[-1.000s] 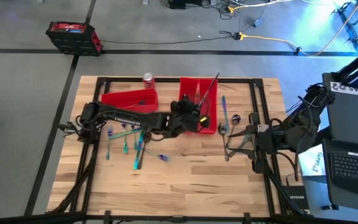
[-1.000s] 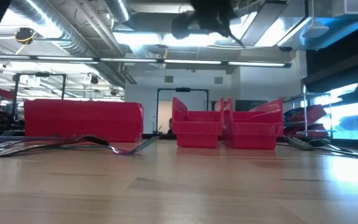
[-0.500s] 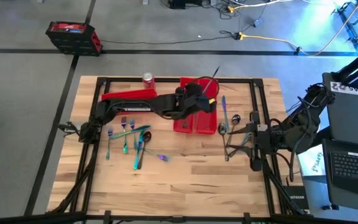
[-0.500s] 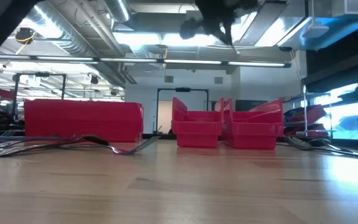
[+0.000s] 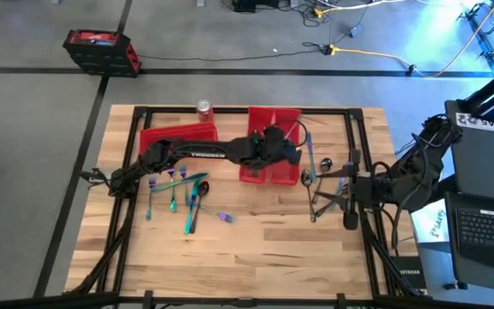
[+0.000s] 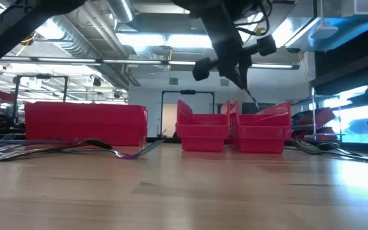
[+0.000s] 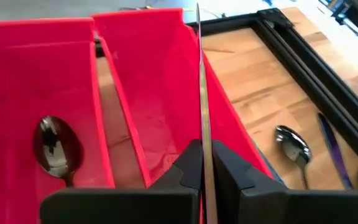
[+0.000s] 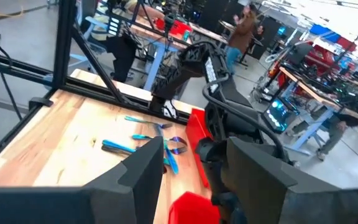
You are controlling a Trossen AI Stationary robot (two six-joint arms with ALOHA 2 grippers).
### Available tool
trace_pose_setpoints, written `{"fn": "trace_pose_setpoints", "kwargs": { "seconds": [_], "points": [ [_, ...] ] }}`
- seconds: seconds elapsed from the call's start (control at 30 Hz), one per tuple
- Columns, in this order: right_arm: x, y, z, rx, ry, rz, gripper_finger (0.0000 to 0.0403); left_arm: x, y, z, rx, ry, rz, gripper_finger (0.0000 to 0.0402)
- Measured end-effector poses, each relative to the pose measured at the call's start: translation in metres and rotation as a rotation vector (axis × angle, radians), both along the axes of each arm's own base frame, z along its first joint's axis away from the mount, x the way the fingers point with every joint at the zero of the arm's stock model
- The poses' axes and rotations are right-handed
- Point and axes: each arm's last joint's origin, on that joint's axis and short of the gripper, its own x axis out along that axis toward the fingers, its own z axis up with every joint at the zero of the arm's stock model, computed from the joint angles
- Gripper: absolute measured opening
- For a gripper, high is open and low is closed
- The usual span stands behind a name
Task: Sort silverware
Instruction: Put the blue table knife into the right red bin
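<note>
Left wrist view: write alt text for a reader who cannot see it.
The left hand grips a thin knife over the red bins. One bin holds a dark spoon; another spoon lies on the wooden table beside them.

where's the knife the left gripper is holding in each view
High view: the knife sticks out past the left gripper, over the right-hand red bin.
Low view: thin dark blade slanting down toward the red bins.
Left wrist view: the blade runs straight up from between the shut fingers, along the bin's wall.
Right wrist view: I cannot make it out.
Shared landmark: the red bin.
</note>
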Motion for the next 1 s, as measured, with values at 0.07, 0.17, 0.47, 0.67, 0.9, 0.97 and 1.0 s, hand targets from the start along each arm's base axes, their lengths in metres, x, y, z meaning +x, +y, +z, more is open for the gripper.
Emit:
{"fn": "trace_pose_setpoints", "kwargs": {
  "seconds": [0.07, 0.17, 0.47, 0.67, 0.9, 0.97, 1.0],
  "points": [
    [0.0, 0.0, -0.002, 0.005, 0.014, -0.007, 0.0163, -0.001, -0.002, 0.0, 0.023, 0.009, 0.021, 0.0],
    [-0.001, -0.001, -0.004, 0.01, 0.029, -0.013, 0.0163, -0.001, -0.003, 0.0, 0.012, -0.015, 0.048, 0.0],
    [-0.002, -0.002, -0.008, 0.01, 0.054, -0.026, 0.0163, -0.007, -0.018, -0.007, -0.064, 0.01, 0.085, 0.0],
    [-0.002, -0.002, -0.008, 0.011, 0.055, -0.026, 0.0163, -0.009, -0.018, -0.011, -0.091, 0.006, 0.11, 0.0],
    [-0.002, -0.002, -0.008, 0.007, 0.059, -0.026, 0.0163, -0.007, -0.021, -0.01, -0.124, -0.019, 0.088, 0.0],
    [-0.002, -0.002, -0.009, 0.001, 0.064, -0.027, 0.0163, -0.005, -0.021, -0.009, -0.14, -0.038, 0.071, 0.0],
    [-0.002, -0.002, -0.009, 0.0, 0.065, -0.027, 0.0163, -0.004, -0.021, -0.009, -0.136, -0.042, 0.065, 0.0001]
  ]
}}
